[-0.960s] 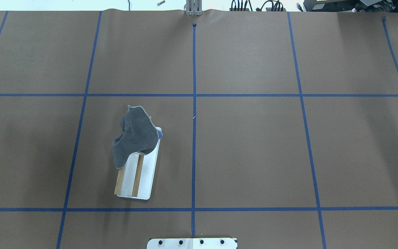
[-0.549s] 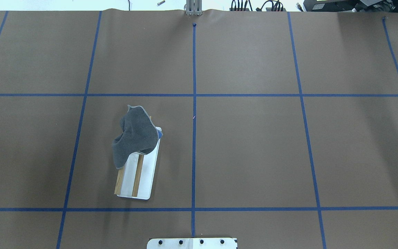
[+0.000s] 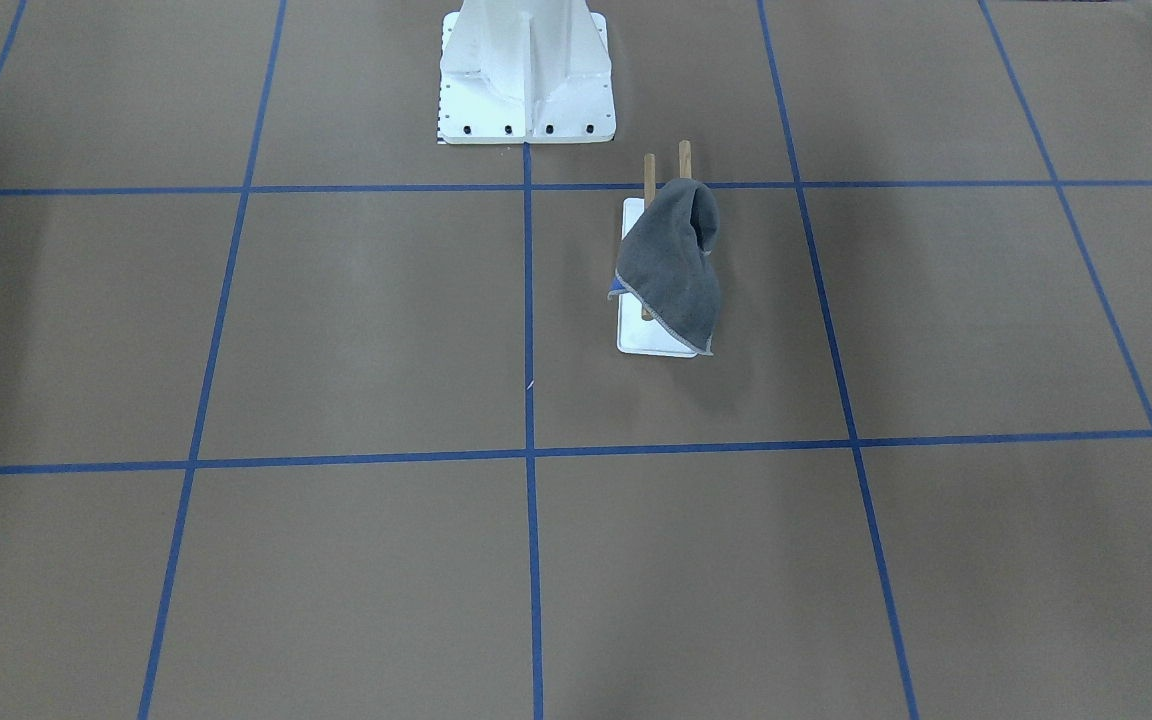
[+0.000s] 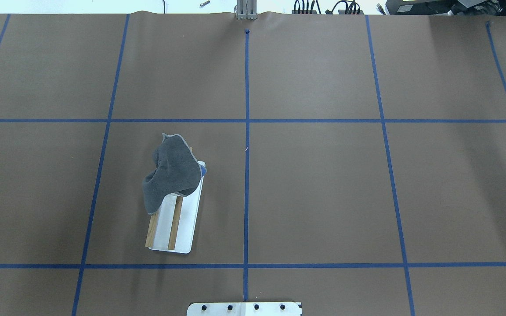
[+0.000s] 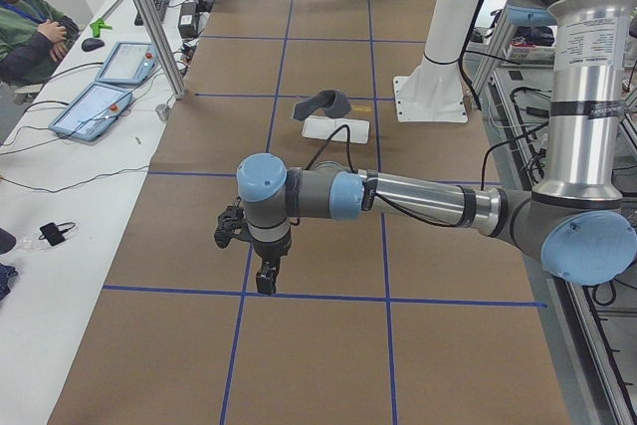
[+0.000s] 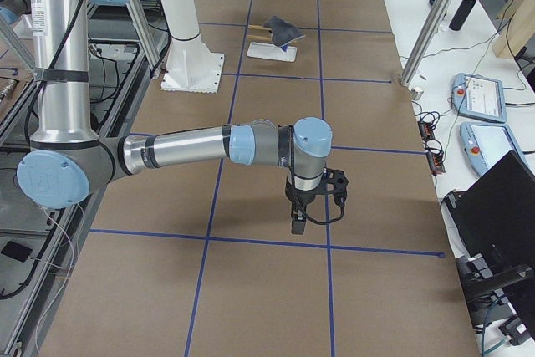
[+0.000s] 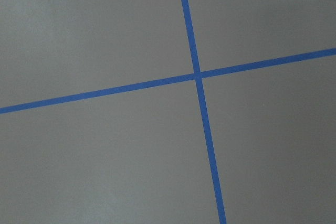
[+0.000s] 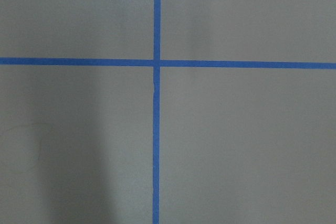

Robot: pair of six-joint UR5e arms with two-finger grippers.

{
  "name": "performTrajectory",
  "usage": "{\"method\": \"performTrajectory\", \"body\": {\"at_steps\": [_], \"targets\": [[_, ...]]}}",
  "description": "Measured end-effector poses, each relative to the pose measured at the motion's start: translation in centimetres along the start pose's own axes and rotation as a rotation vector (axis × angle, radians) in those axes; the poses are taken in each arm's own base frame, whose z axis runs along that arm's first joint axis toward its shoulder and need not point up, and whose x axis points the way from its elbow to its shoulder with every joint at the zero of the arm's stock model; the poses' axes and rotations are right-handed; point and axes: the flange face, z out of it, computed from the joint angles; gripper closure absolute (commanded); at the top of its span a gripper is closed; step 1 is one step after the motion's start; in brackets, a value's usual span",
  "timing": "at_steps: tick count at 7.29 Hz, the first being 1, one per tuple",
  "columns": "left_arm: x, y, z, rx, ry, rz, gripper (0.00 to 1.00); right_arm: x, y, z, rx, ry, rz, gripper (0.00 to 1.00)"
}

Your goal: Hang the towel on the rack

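The dark grey towel (image 4: 171, 175) is draped over the far end of the rack's two wooden rods (image 4: 175, 226), and one corner hangs past the white base (image 4: 188, 228). It also shows in the front view (image 3: 671, 270), with the rod tips (image 3: 683, 155) sticking out behind it. My left gripper (image 5: 266, 281) hangs over the table far from the rack, and so does my right gripper (image 6: 298, 223). They show only in the side views, so I cannot tell whether they are open or shut. Both wrist views show only brown table and blue tape.
The white bolted pedestal (image 3: 526, 70) stands at the robot's side of the table, close to the rack. A seated operator (image 5: 30, 17), control tablets (image 5: 95, 106) and an aluminium post (image 5: 149, 27) are at the far side table.
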Motion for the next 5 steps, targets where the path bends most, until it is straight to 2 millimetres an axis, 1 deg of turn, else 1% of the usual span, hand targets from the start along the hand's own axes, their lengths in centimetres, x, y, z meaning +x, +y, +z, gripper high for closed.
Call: {"method": "performTrajectory", "body": {"at_steps": [3,5], "targets": [[0.87,-0.14,-1.02,0.021,-0.006,0.025,0.02,0.00,0.00,0.21,-0.004,0.000,0.000,0.00],[0.92,-0.11,-1.03,0.021,-0.007,0.027,0.02,0.13,0.04,0.42,-0.009,0.001,0.001,0.00]]}}
